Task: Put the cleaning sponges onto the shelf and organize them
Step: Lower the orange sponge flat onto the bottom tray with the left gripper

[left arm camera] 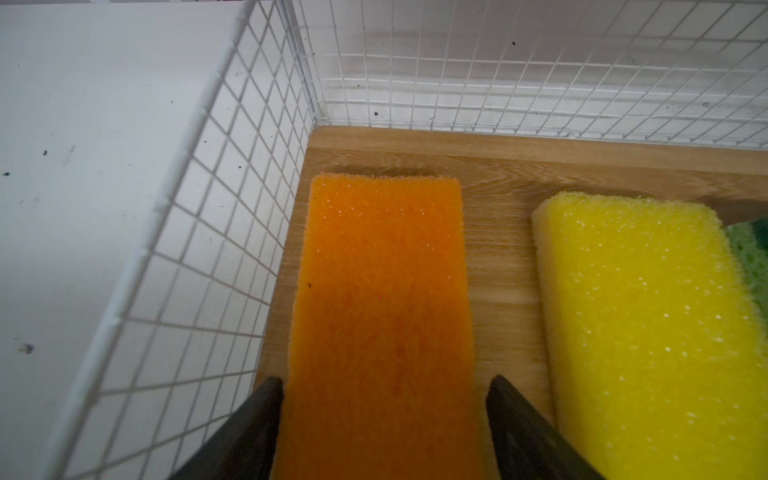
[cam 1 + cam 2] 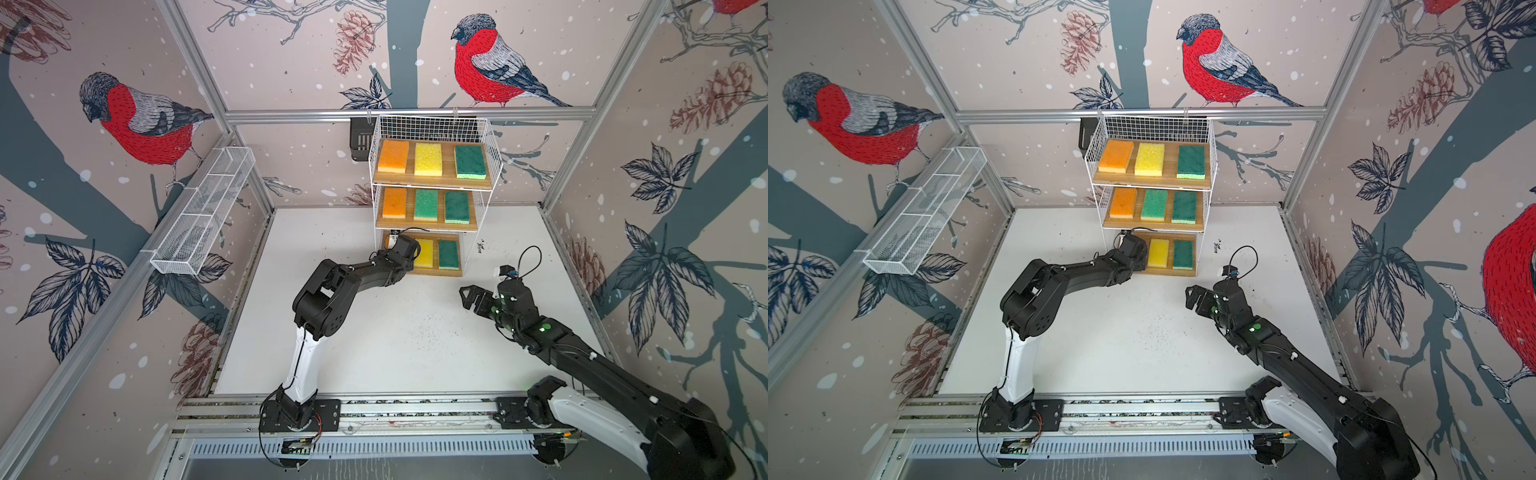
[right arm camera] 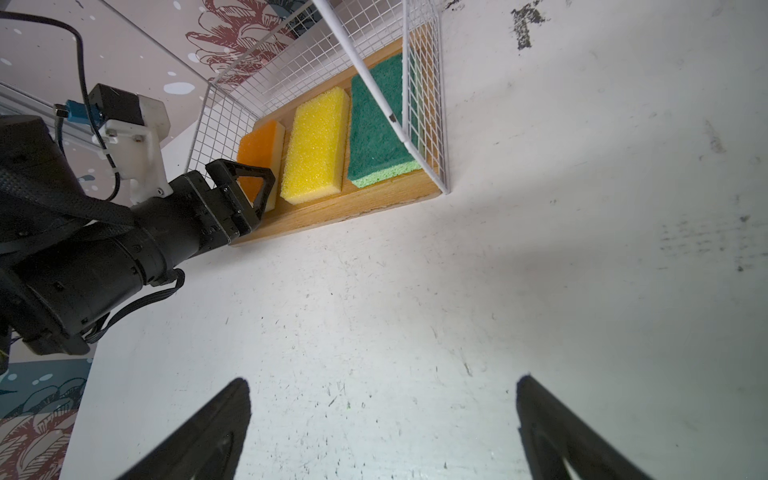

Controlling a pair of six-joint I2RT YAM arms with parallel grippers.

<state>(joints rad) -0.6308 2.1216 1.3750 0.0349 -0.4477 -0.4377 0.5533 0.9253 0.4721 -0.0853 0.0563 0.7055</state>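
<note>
bright, even light, soft, no hard shadows. the white table [image 2: 415, 345] nearly glares in both top views. walls bow hard toward the frame edges, wide-lens stretch. the shelf [image 2: 428, 126] at twelve o'clock dims its own lowest board. left wrist view: left gripper [image 1: 384, 380] blurred up close, orange sponge [image 1: 382, 291] crisp.
</note>
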